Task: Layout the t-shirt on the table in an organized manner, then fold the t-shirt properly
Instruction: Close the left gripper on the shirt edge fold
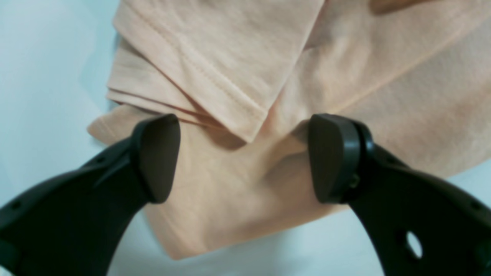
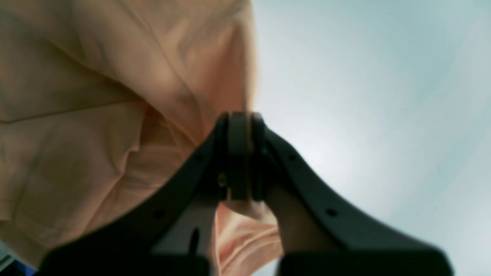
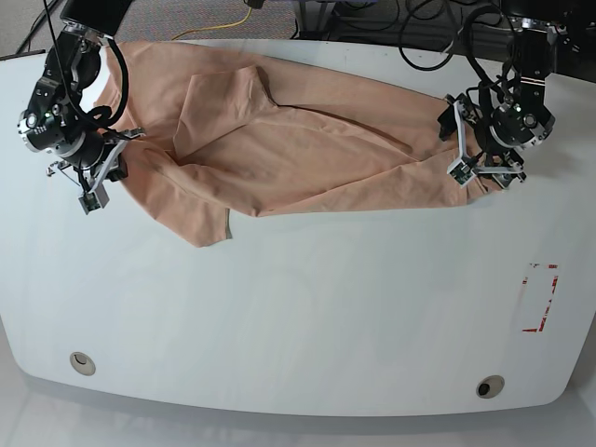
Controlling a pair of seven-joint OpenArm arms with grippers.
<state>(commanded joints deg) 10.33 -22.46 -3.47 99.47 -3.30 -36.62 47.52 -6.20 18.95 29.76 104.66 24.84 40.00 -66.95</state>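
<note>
The peach t-shirt lies stretched across the far half of the white table, rumpled, with one flap folded over near its left end. In the base view my right gripper is at the shirt's left edge. Up close, the right gripper is shut on a pinch of the t-shirt, and fabric bunches out behind the fingers. My left gripper is at the shirt's right end. The left wrist view shows the left gripper open, its pads either side of a hemmed corner of the t-shirt without gripping it.
A red tape rectangle mark sits near the table's right edge. Two round grommets are set near the front edge. Cables run along the floor behind the far edge.
</note>
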